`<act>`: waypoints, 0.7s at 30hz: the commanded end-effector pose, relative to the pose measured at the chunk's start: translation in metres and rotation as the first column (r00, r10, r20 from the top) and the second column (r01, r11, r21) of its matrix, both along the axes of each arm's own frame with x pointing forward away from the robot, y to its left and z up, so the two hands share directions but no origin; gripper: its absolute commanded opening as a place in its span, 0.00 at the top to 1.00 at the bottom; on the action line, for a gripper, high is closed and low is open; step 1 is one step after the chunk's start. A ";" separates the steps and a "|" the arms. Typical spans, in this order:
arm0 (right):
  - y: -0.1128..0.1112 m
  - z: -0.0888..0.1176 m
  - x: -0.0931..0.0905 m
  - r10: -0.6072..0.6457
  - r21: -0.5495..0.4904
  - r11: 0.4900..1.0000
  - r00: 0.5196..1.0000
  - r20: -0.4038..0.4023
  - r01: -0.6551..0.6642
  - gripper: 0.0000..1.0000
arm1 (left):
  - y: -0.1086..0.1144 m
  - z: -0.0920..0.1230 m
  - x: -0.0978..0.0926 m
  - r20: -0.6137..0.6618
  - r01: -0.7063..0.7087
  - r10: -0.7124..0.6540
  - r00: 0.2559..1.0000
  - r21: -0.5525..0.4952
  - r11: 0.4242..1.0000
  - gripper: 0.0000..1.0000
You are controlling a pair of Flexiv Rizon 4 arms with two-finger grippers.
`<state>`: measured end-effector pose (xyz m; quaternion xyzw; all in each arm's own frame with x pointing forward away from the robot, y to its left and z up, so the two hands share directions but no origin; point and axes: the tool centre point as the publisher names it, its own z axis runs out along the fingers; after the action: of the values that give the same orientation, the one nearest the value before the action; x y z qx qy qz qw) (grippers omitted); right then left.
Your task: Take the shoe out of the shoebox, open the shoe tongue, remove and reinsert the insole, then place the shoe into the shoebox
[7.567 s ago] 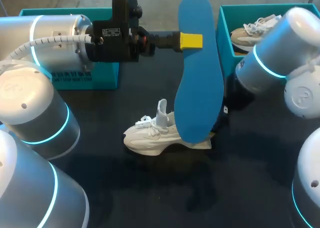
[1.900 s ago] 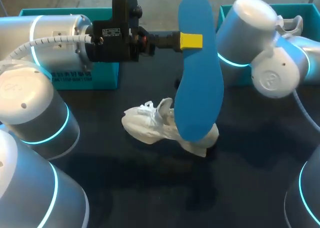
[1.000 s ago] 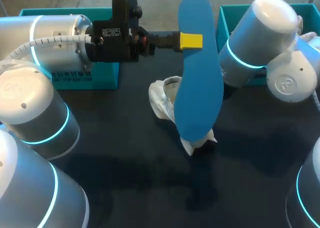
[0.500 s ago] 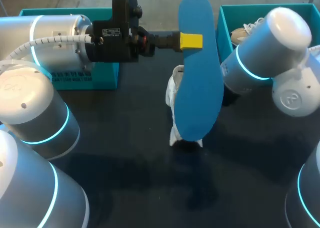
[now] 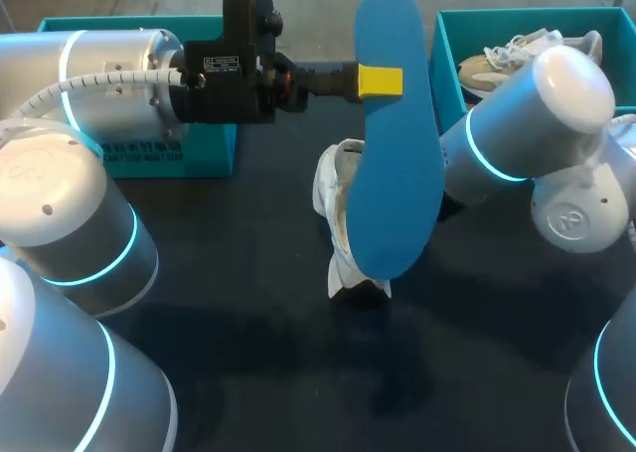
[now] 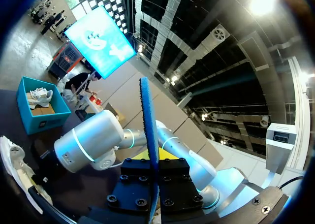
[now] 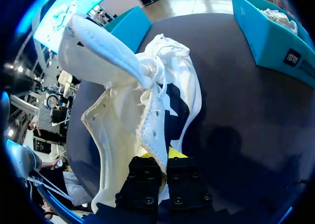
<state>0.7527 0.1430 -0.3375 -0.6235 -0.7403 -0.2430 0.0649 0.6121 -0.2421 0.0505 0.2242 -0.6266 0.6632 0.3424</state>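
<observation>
My left gripper [image 5: 381, 79] is shut on the blue insole [image 5: 397, 174] and holds it high over the table's middle. In the left wrist view the insole [image 6: 149, 120] stands edge-on between the fingers of that gripper [image 6: 153, 160]. The white shoe [image 5: 336, 199] hangs under and behind the insole, its opening facing up. My right arm [image 5: 517, 124] comes in from the right, its gripper hidden behind the insole. In the right wrist view the right gripper [image 7: 158, 154] is shut on the collar edge of the shoe [image 7: 133, 96], whose tongue [image 7: 103, 42] sticks out.
The teal shoebox [image 5: 444, 70] stands at the back right with another shoe [image 5: 502, 60] in it. A second teal box [image 5: 169, 159] sits at the back left, behind my left arm. Dark table top [image 5: 258, 333] lies in front of the shoe.
My right arm has turned the shoe from lying crosswise to pointing front to back and drawn back to the right. The left arm and the insole have kept still.
</observation>
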 end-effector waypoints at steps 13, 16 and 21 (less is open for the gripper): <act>0.010 -0.027 0.001 0.052 -0.025 0.998 0.999 -0.014 -0.052 1.00 | 0.000 -0.002 -0.001 0.000 -0.002 0.002 1.000 -0.004 1.000 1.00; 0.005 -0.029 0.000 0.052 -0.041 0.998 0.999 -0.006 -0.052 1.00 | 0.000 -0.002 -0.001 0.000 -0.002 0.002 1.000 -0.004 1.000 1.00; -0.003 -0.027 -0.003 0.055 -0.055 0.997 0.999 0.000 -0.055 1.00 | 0.000 -0.002 -0.001 0.000 -0.002 0.002 1.000 -0.004 1.000 1.00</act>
<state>0.7540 0.1439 -0.3707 -0.6040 -0.7643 -0.2189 0.0558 0.6121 -0.2421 0.0505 0.2242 -0.6266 0.6632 0.3424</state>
